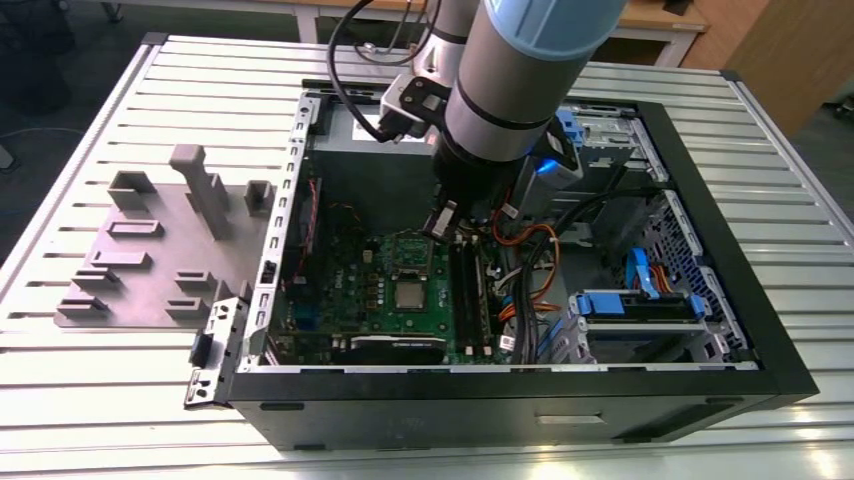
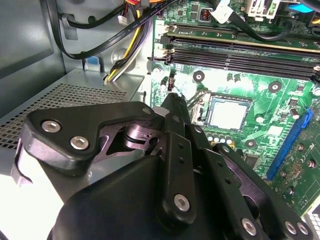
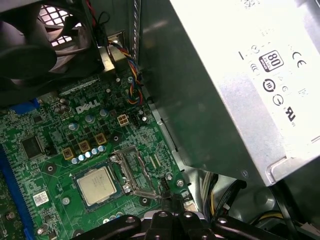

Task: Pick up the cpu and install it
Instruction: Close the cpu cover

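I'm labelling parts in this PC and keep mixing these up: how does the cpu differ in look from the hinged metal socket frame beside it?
The cpu is a solid square with a flat, pale silvery top; the socket frame is an open metal rectangle with bare board showing through it. The cpu lies flat in its place, while the frame is swung open to one side. Both are silvery metal on the green motherboard.

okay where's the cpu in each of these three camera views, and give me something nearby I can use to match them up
Exterior view: the cpu lies flat on the green motherboard inside the open case, below the arm.
Second wrist view: the cpu sits just beyond the gripper's dark linkage.
First wrist view: the cpu sits beside the hinged metal socket frame.
Shared landmark: that socket frame, next to the chip in both wrist views.
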Robot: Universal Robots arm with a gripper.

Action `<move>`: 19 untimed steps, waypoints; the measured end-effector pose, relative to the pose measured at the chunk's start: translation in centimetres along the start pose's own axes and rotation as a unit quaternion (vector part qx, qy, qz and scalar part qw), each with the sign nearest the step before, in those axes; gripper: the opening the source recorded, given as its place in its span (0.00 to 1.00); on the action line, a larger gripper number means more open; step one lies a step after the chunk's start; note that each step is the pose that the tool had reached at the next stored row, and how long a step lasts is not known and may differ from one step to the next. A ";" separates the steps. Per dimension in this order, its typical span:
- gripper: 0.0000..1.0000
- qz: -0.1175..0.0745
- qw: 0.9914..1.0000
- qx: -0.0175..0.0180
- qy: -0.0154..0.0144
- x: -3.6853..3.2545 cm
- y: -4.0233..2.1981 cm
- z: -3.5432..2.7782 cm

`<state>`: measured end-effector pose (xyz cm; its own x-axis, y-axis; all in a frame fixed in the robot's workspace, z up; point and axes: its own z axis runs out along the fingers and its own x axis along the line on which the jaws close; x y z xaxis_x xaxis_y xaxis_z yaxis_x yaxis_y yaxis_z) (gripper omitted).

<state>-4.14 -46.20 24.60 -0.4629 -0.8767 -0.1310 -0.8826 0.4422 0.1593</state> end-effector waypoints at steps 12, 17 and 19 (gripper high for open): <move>0.11 0.000 1.000 -0.001 -0.001 0.22 -0.07 -0.25; 0.11 -0.001 1.000 -0.001 -0.002 0.36 -0.11 -0.36; 0.11 -0.002 1.000 -0.001 -0.001 0.46 -0.12 -0.38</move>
<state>-4.22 -46.73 24.90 -0.4603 -0.8775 -0.1344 -0.8839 0.4390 0.1611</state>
